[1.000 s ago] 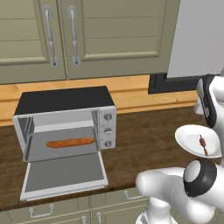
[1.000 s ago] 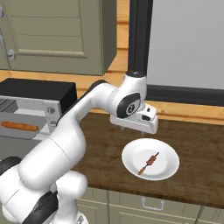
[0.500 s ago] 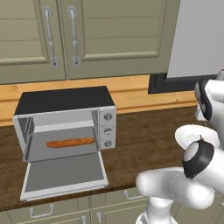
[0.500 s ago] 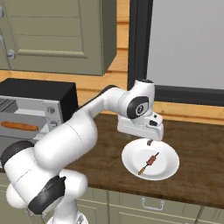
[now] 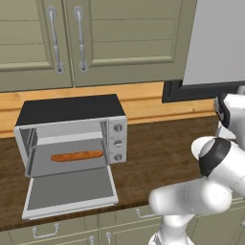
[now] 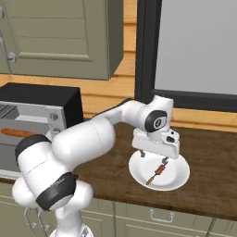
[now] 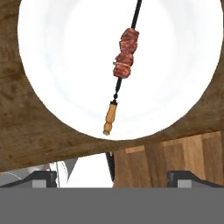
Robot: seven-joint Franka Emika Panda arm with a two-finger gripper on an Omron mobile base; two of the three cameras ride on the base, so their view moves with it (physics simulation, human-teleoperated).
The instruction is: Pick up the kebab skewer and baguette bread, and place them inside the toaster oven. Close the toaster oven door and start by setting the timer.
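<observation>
At the far left of the left base view, the toaster oven [image 5: 72, 129] is sitting on the dark wooden desk [image 5: 162, 153], under the green wall cabinets [image 5: 95, 38]. The toaster oven door [image 5: 72, 191] is lying dropped open, flat toward the front edge of the desk. Inside the cavity, the baguette bread [image 5: 76, 155] is lying lengthwise on the rack; in the right base view its end is showing at the left edge [image 6: 14, 133]. The three knobs [image 5: 117, 141] are standing in a column on the right panel of the oven.

Moving right, the white arm is reaching across the desk, well apart from the oven. In the right base view the tool [image 6: 152, 157] is hanging just above the white plate [image 6: 178, 178], with its fingers pointing down over the plate's back half. The jaws are standing wide apart and are gripping nothing; the two dark tips are showing far apart at the bottom of the hand view.

On the plate [image 7: 57, 65], the kebab skewer [image 7: 124, 59] is lying flat, with the dark red-brown meat chunks bunched near the middle of the stick and the small wooden handle pointing toward the plate's rim. In the right base view the kebab skewer [image 6: 157, 172] is lying just below the tool, not touched by it. The plate is sitting near the front edge of the desk, below the dark-framed grey panel [image 6: 199, 51] on the wall.
</observation>
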